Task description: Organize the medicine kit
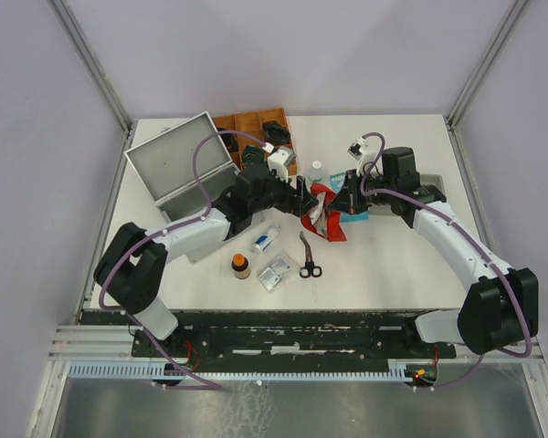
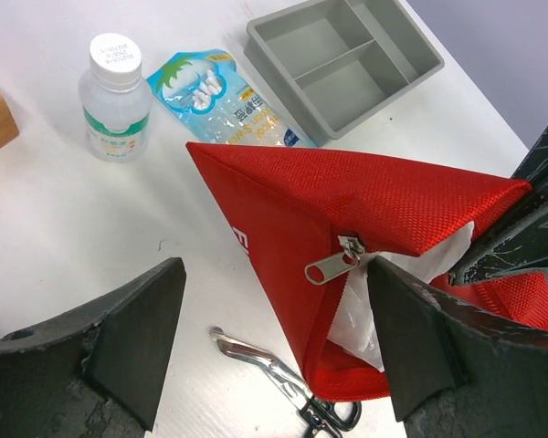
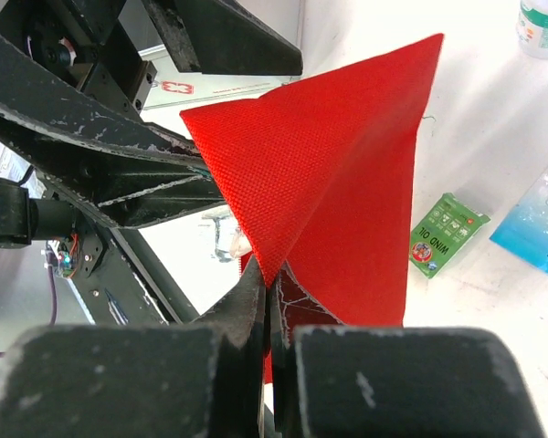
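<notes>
The medicine kit [image 1: 176, 164], a silver-grey case, stands open at the back left, apart from both grippers. A red zip pouch [image 1: 327, 213] is held up at the table's middle. My right gripper [image 3: 276, 290] is shut on the pouch's red fabric [image 3: 347, 182] and lifts one corner; it shows in the top view [image 1: 349, 197]. My left gripper [image 2: 274, 306] is open, its jaws on either side of the pouch's open zip end [image 2: 365, 201], with the zipper pull [image 2: 333, 262] and white contents showing. The left gripper is left of the pouch in the top view [image 1: 303, 197].
Scissors [image 1: 308, 259] lie below the pouch, also in the left wrist view [image 2: 274, 372]. A brown bottle [image 1: 241, 265], tube [image 1: 265, 239] and blister packs [image 1: 274, 272] lie front left. White bottle [image 2: 115, 96], blue packet [image 2: 224, 100], grey tray [image 2: 347, 59], green sachet [image 3: 447, 233], wooden tray [image 1: 256, 126].
</notes>
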